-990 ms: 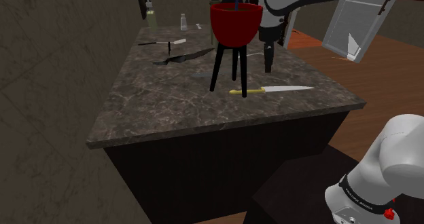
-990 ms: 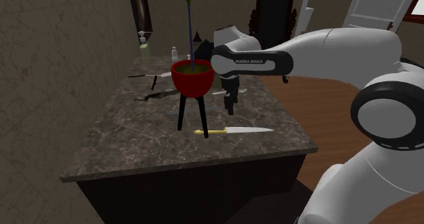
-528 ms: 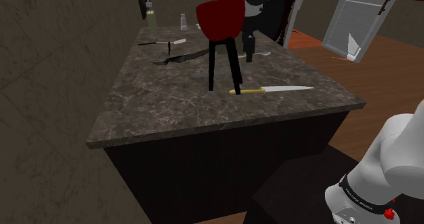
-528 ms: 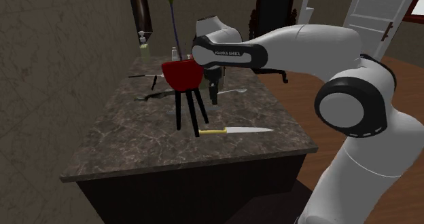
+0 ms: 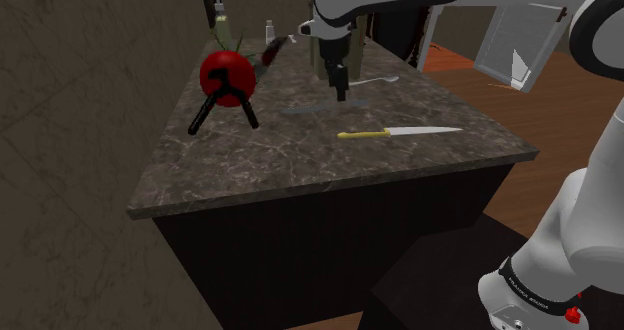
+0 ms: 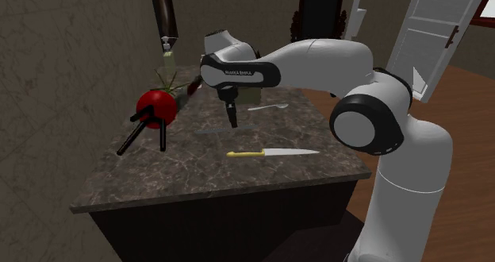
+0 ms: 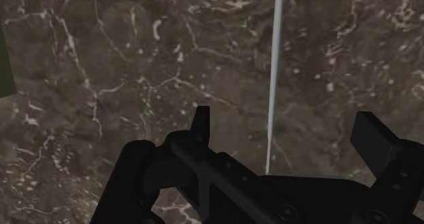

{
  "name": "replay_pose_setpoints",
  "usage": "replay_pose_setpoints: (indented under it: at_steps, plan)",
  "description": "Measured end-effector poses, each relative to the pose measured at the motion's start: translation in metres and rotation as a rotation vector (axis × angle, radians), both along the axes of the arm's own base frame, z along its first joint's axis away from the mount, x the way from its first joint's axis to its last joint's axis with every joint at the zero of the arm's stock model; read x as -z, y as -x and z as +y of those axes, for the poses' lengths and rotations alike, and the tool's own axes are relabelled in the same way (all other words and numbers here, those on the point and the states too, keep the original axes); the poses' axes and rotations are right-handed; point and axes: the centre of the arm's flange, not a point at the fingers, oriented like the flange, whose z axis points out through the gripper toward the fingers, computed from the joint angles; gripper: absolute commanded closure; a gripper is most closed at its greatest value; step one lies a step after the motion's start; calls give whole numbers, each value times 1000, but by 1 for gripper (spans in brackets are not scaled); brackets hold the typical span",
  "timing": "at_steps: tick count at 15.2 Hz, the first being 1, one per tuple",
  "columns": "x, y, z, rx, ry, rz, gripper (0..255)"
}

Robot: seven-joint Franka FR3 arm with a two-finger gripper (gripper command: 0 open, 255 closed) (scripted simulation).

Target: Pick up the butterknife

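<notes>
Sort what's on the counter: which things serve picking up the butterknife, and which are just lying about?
Job: butterknife, grey, lying flat; end effector, open over it.
Lying about: yellow-handled knife; spoon; tipped red pot; soap bottle.

Butterknife (image 5: 310,108): one piece, plain pale grey from end to end, long, slim and flat. No separate colour marks the handle from the blade.

Pose: lying flat on the dark veined countertop (image 5: 260,158), not lifted. It runs roughly across the shoulder view.

Place: near the middle of the countertop, behind the yellow-handled knife (image 5: 400,132) and apart from it. It is seen as a thin grey strip in the second exterior view (image 6: 218,129).

Wrist view: a narrow pale line (image 7: 274,73) over the stone, running straight away from the gripper (image 7: 285,121), in the gap between the two spread fingers, touched by neither.
</notes>
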Motion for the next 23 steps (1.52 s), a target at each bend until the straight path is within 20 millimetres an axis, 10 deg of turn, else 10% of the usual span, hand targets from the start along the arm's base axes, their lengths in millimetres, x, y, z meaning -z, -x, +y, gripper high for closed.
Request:
replay_pose_setpoints:
  at_steps: [5, 6, 23]
  plan:
    - [26, -2, 1, -3, 0, 1, 0]
    - [28, -1, 1, -3, 0, 0, 255]
    - [-2, -2, 2, -3, 0, -1, 255]
